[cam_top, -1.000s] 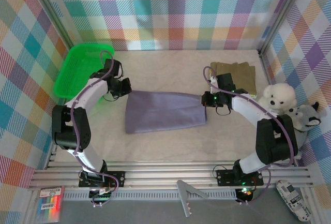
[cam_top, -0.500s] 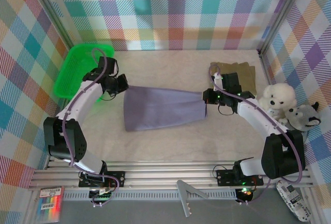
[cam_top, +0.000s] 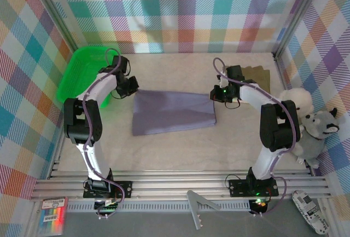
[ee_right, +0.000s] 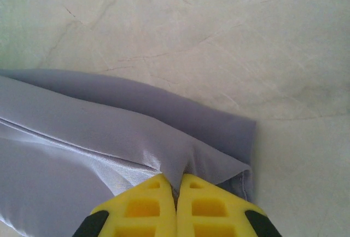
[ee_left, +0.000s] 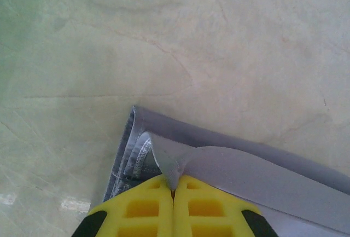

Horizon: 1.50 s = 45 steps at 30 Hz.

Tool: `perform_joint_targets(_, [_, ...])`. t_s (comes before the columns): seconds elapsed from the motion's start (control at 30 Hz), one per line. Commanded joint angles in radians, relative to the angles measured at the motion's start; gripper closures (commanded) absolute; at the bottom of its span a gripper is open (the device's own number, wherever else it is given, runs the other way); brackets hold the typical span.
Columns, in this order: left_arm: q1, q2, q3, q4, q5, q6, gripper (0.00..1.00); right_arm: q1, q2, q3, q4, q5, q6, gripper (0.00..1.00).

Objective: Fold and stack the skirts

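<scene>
**Top external view.**
- A grey-lavender skirt [cam_top: 172,113] is laid flat at the middle of the table [cam_top: 180,152]. Its long axis runs left to right, and the left end is somewhat broader than the right.
- The skirt's far edge is drawn taut between the two arms.
- The left gripper [cam_top: 133,87] is set at the far left corner and the right gripper [cam_top: 214,93] at the far right corner.
- An olive-brown skirt [cam_top: 261,76] is folded at the far right, partly covered by the right arm.
- A green basket [cam_top: 79,75] stands at the far left.
- A white plush toy [cam_top: 292,97] and a grey plush toy [cam_top: 318,125] are placed against the right wall.

**Left wrist view.**
- The yellow fingers of the left gripper [ee_left: 173,185] are pressed together, and a peak of the skirt [ee_left: 257,177] is pinched between them.
- The corner is raised off the table [ee_left: 164,40] (a stitched seam is visible beside it).

**Right wrist view.**
- The fingers of the right gripper [ee_right: 176,185] are likewise pressed together on a fold of the skirt [ee_right: 82,138] near its corner.
- The cloth is stretched away to the left over the table [ee_right: 246,40].
</scene>
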Motion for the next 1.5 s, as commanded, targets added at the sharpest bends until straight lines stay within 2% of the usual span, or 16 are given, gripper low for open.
perform_joint_targets(0.0, [0.015,-0.06,0.002,-0.005,0.013,0.0,1.0,-0.009,-0.058,-0.014,-0.027,0.011,0.007,1.0])
perform_joint_targets(0.13, [0.015,-0.071,-0.019,0.003,0.025,0.005,0.98,-0.009,-0.077,-0.04,-0.036,0.016,0.015,0.98])
perform_joint_targets(0.17, [0.015,-0.06,-0.016,0.001,0.033,0.005,0.9,-0.009,-0.066,-0.042,-0.038,0.019,0.02,0.94])
perform_joint_targets(0.3, [0.008,-0.008,0.053,-0.095,0.001,-0.017,0.27,-0.008,-0.036,-0.024,-0.077,0.057,0.076,0.6])
perform_joint_targets(0.4, [-0.013,-0.089,0.021,-0.133,-0.104,-0.056,0.0,0.004,-0.094,-0.047,-0.103,0.067,0.123,0.3])
perform_joint_targets(0.43, [-0.023,-0.126,0.001,-0.143,-0.13,-0.07,0.0,0.018,-0.121,-0.062,-0.107,0.071,0.135,0.19])
perform_joint_targets(0.47, [-0.04,-0.166,-0.026,-0.149,-0.152,-0.089,0.0,0.038,-0.156,-0.081,-0.107,0.077,0.154,0.01])
perform_joint_targets(0.57, [-0.111,-0.257,-0.113,-0.12,-0.094,-0.161,0.0,0.101,-0.238,-0.152,-0.047,0.032,0.244,0.01])
perform_joint_targets(0.7, [-0.206,-0.262,-0.289,0.151,0.238,-0.378,0.0,0.19,-0.263,-0.259,0.159,-0.07,0.45,0.01])
perform_joint_targets(0.77, [-0.248,-0.22,-0.342,0.278,0.319,-0.476,0.0,0.228,-0.231,-0.287,0.255,-0.113,0.548,0.01])
perform_joint_targets(0.87, [-0.267,-0.154,-0.358,0.313,0.285,-0.51,0.0,0.26,-0.166,-0.312,0.355,-0.13,0.635,0.01])
perform_joint_targets(0.93, [-0.258,-0.116,-0.372,0.261,0.143,-0.498,0.0,0.258,-0.135,-0.354,0.397,-0.097,0.683,0.01])
perform_joint_targets(1.0, [-0.238,-0.074,-0.412,0.275,0.09,-0.496,0.0,0.241,-0.117,-0.378,0.378,-0.065,0.674,0.01])
perform_joint_targets(1.17, [-0.22,-0.01,-0.495,0.317,0.099,-0.505,0.0,0.189,-0.128,-0.389,0.247,-0.004,0.587,0.01])
perform_joint_targets(1.27, [-0.221,-0.04,-0.498,0.347,0.149,-0.515,0.0,0.19,-0.169,-0.355,0.262,-0.047,0.56,0.01])
perform_joint_targets(1.47, [-0.226,-0.11,-0.261,0.242,0.163,-0.429,0.0,0.232,-0.148,-0.249,0.411,-0.034,0.625,0.01])
